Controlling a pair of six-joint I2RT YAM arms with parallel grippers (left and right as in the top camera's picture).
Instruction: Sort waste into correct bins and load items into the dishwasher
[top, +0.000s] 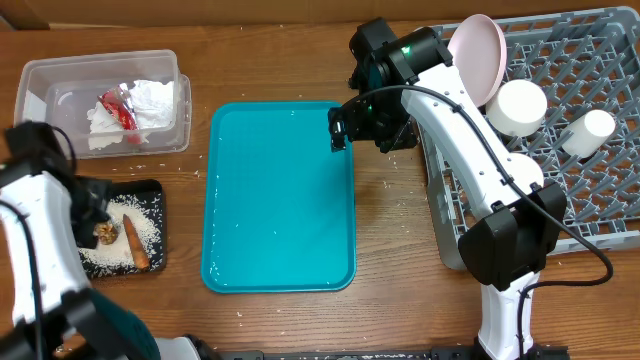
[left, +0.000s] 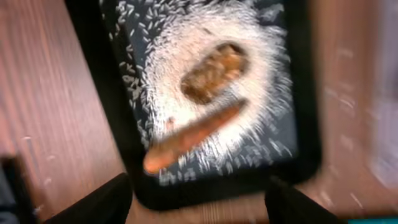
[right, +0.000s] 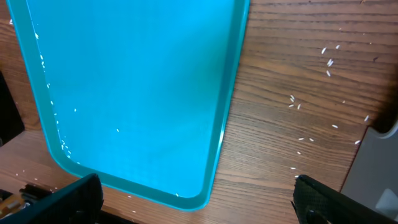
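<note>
The left gripper (left: 199, 200) hangs with its jaws spread and nothing between them, so it grips nothing. Straight beneath it lies the black tray (left: 306, 93), and on the tray the carrot (left: 199, 134) rests aslant on a bed of rice (left: 267, 81), close to the brown lump (left: 214, 71) just beyond it. I judge the step in hand to be the drop of food scraps into this tray, with the carrot already down and the jaws parted over it. Farther out from this gripper, past the tray's far end, the tub (top: 100, 68) holds the napkin (top: 152, 100) and the wrapper (top: 118, 110), so the dry waste looks sorted. The right gripper (right: 200, 202) is likewise wide open and empty, poised above the near rim of the teal tray (right: 124, 81), which is bare but for a few specks. To its outer side stray grains (right: 295, 102) lie scattered on the table (right: 292, 37). Beyond them stands the rack (top: 600, 210), carrying the pink plate (top: 478, 50) on edge, the bowl (top: 520, 105) and the cup (top: 588, 132). The large plate and the stick I cannot find in any view. Next, the left arm should lift straight up, clear of the tray, without dragging rice over the rim. What remains seems to be the loose grains, too fine for a pinch, so sweeping may serve better.
</note>
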